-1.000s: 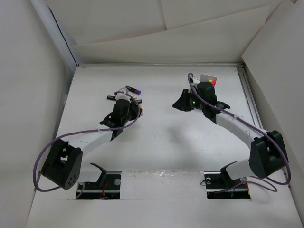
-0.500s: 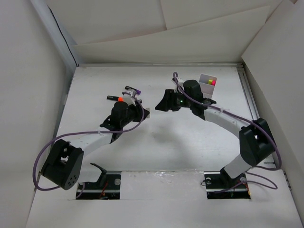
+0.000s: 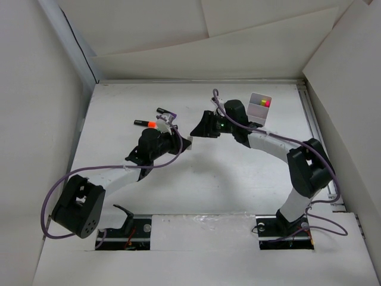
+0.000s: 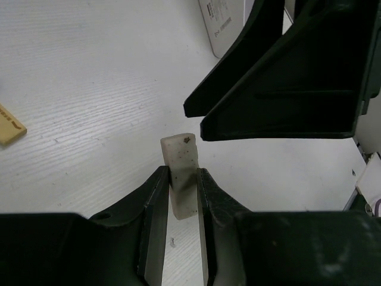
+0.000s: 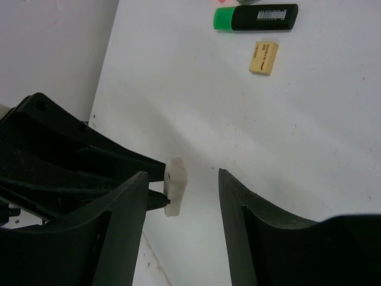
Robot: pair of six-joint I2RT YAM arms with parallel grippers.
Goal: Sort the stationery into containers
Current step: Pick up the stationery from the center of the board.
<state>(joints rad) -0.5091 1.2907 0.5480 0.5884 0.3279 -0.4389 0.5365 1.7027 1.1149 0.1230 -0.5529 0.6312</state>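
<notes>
White surface (image 3: pixel 238 179) under both arms, pale card walls around it. The arms meet just left of centre.

Small white rectangular plastic box (image 3: pixel 260 107) stands at 2 o'clock from centre, with pink and yellow ends showing inside.

At 10 o'clock we note a black marker with an orange end (image 3: pixel 143 123) and a second dark marker (image 3: pixel 161 110) near it.

From the right wrist we see a black-bodied highlighter with a green cap (image 5: pixel 256 18) at 1 o'clock. A tan eraser (image 5: pixel 264 57) lies just below it, not touching.

Left fingers (image 4: pixel 155 202) are narrow, clamped on a small white block eraser (image 4: pixel 180 173); its top end stands proud of the tips.

Right fingers (image 5: pixel 119 226) are spread wide, one on either side of that eraser, and we see a gap on both sides.
</notes>
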